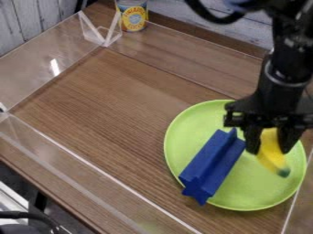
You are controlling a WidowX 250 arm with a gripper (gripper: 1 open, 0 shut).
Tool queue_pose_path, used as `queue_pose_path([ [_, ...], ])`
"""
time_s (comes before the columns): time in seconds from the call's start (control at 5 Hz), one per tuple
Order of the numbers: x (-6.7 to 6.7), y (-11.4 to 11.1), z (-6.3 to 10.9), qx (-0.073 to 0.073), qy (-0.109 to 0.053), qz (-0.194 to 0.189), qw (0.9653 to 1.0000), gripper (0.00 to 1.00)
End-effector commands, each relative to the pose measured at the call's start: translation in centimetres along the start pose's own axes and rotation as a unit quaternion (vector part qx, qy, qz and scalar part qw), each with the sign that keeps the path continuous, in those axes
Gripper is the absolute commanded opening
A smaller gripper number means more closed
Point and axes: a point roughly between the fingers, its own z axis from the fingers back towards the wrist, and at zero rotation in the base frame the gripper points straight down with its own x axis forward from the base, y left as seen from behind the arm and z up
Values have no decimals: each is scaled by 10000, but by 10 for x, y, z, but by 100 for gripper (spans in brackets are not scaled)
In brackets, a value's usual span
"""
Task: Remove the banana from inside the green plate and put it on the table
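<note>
Gripper (274, 146) pinches the banana (273, 156) above the green plate (196, 123); we note a blue block (210, 164) lying on the plate beside it.

Black arm throughout, matte finish. Cylindrical forearm segment, ribbed or stepped near the wrist, above the green plate (232, 160). Wider black bracket at the wrist, flaring to both sides over the plate's far half. Gripper (266, 143) black too, with thin dark fingers (252, 139) hanging from the bracket. Black cable looping off the upper link, up beyond the plate. Bluish patch on the top link, blurred. No legible markings or screws.
</note>
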Motion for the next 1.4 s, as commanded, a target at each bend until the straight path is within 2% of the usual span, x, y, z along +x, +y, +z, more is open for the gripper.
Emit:
queue_pose_path([
  [0.0, 14, 2, 46, -326, -305, -21, 9990, 0],
  [0.2, 29, 21, 72, -377, -408, -89, 9984, 0],
  [0.4, 55, 56, 94, -430, -575, 11, 9974, 0],
  [0.6, 76, 100, 102, -483, -658, 62, 9966, 0],
  [0.8, 89, 137, 99, -501, -728, 124, 9960, 0],
  [1.0, 89, 144, 86, -426, -856, 122, 9953, 0],
  [1.2, 97, 152, 71, -373, -915, 1, 9951, 0],
])
